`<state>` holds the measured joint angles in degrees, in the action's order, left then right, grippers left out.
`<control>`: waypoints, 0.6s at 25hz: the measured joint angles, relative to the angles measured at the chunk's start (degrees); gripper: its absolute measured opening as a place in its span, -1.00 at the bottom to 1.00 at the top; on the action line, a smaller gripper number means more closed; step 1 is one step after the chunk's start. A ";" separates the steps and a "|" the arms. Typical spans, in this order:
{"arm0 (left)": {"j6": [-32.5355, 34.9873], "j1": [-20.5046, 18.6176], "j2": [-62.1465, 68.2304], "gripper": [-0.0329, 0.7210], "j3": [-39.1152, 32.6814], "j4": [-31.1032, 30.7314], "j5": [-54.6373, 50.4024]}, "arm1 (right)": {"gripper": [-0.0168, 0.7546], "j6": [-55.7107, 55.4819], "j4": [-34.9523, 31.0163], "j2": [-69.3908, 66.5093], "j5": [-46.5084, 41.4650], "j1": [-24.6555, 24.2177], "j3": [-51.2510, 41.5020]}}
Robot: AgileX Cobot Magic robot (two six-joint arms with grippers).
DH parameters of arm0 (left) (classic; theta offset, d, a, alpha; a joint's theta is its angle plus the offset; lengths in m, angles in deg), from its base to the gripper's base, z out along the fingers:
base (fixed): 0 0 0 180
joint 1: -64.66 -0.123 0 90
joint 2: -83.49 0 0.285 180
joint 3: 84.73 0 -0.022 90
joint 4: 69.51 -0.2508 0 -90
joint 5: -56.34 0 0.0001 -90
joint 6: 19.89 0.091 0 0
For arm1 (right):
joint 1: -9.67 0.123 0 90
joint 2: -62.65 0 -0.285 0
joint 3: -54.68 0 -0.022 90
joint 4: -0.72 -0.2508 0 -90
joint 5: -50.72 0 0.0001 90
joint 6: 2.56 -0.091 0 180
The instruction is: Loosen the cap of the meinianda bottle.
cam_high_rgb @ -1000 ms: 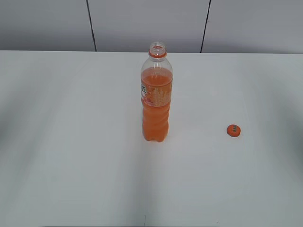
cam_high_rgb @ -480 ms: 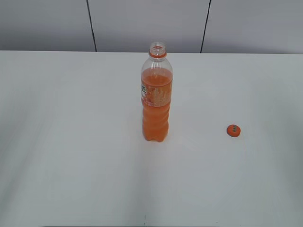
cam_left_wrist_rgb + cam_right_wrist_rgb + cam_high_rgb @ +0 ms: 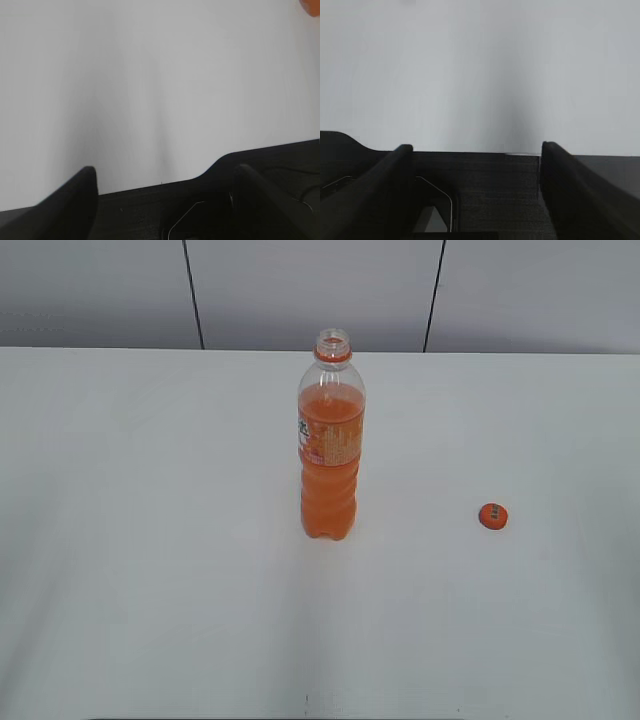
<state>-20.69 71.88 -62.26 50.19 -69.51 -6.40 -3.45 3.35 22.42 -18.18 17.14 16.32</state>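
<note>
Already the cap (image 3: 493, 516) lies off the meinianda bottle (image 3: 331, 440), toward the worktop's (image 3: 150, 540) right edge; the bottle stands upright mid-worktop, neck bare. I see my left pincer (image 3: 165, 200) and right pincer (image 3: 475, 190) spread empty at the near edge, the right nearer the cap

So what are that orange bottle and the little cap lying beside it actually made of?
The meinianda bottle looks like thin clear plastic: you can see the orange drink through its glossy wall, and the lower body is moulded into waves. The cap, lying apart on the table, seems opaque orange plastic; its finish is too small to judge.
</note>
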 joint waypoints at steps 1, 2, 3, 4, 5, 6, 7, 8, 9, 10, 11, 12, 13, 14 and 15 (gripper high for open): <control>0.00 0.00 -1.07 0.43 -0.74 0.38 0.36 | 0.56 -0.21 0.00 0.83 0.25 0.00 -1.36; 0.00 0.00 -2.03 0.42 -1.09 0.59 0.70 | 0.56 -0.33 0.00 1.72 0.34 0.00 -2.37; 0.00 0.00 -2.84 0.41 -1.34 0.66 0.92 | 0.56 -0.45 0.00 2.56 0.40 0.00 -3.46; 0.00 0.00 -3.49 0.40 -1.46 0.73 1.16 | 0.56 -0.61 0.00 3.29 0.41 0.00 -4.46; 0.00 0.00 -4.31 0.39 -1.44 0.79 1.20 | 0.56 -0.68 0.00 4.22 0.47 0.00 -5.16; 0.00 0.00 -5.13 0.39 -1.44 0.79 1.26 | 0.56 -0.74 0.00 5.15 0.49 0.00 -5.80; 0.00 0.00 -5.76 0.38 -1.44 0.83 1.31 | 0.56 -0.80 0.00 5.89 0.56 0.00 -6.33; 0.00 0.00 -6.48 0.38 -1.44 0.83 1.31 | 0.56 -0.86 0.00 6.81 0.72 0.00 -6.84; 0.00 0.00 -7.19 0.38 -1.44 0.83 1.31 | 0.56 -0.86 0.00 7.77 0.71 0.00 -7.20; 0.00 0.00 -7.94 0.38 -1.44 0.83 1.36 | 0.56 -0.86 0.00 8.74 0.78 0.00 -7.51; 0.00 0.00 -8.54 0.38 -1.44 0.83 1.36 | 0.56 -0.86 0.00 9.60 0.78 0.00 -7.63; 0.00 0.00 -9.38 0.38 -1.44 0.83 1.36 | 0.56 -0.86 0.00 10.63 0.78 0.00 -7.67; 0.00 0.00 -10.34 0.38 -1.44 0.83 1.36 | 0.56 -0.86 -0.05 11.67 0.83 0.00 -7.67; 0.00 0.00 -11.19 0.38 -1.44 0.83 1.36 | 0.56 -0.86 -0.05 12.53 0.83 0.00 -7.69; 0.00 0.00 -12.24 0.38 -1.44 0.83 1.36 | 0.56 -0.90 -0.05 13.55 0.84 0.00 -7.69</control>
<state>-20.69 71.88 -74.51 48.75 -68.69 -5.03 -4.35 3.30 35.98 -17.34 17.14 8.63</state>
